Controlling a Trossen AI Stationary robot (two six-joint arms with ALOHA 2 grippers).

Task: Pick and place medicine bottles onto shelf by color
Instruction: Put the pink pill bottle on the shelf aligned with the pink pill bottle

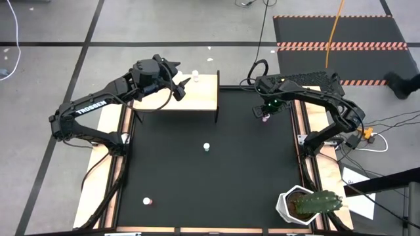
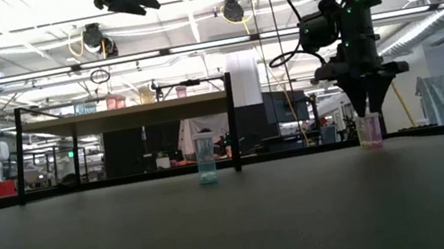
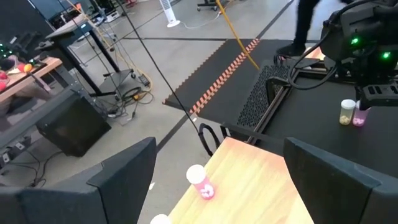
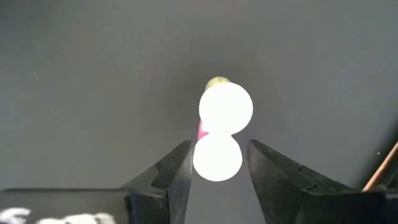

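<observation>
Well along on this one, I'd say. Starting at the left: a red bottle (image 1: 148,201) stands alone near the front left corner of the mat (image 1: 249,177), nowhere near either arm.

Further back, the left gripper (image 1: 178,86) hangs over the shelf (image 1: 200,98) with its fingers spread wide and nothing in them. On the shelf, the left wrist view shows a pink shelf bottle (image 3: 200,183) standing upright near the edge. A second white cap (image 3: 160,219) is cut off at the frame edge, so I can't tell that one's colour. But in the low view at least four are placed up there.

Middle of the mat, the blue bottle (image 1: 206,147) sits upright and untouched.

On the right is where the action is. The right gripper (image 2: 367,111) is down over a pink bottle (image 4: 217,157) at the back right of the mat, with the fingers drawn in tight on either side of its cap. It looks like a grip to me, but the bottle isn't off the mat yet. A yellow bottle (image 4: 226,107) stands touching or just beside it, which could get knocked on the lift.

The cactus (image 1: 308,203) is way off in the front right corner, out of the way.

By my count four bottles are left on the mat: red, blue, pink and yellow.
</observation>
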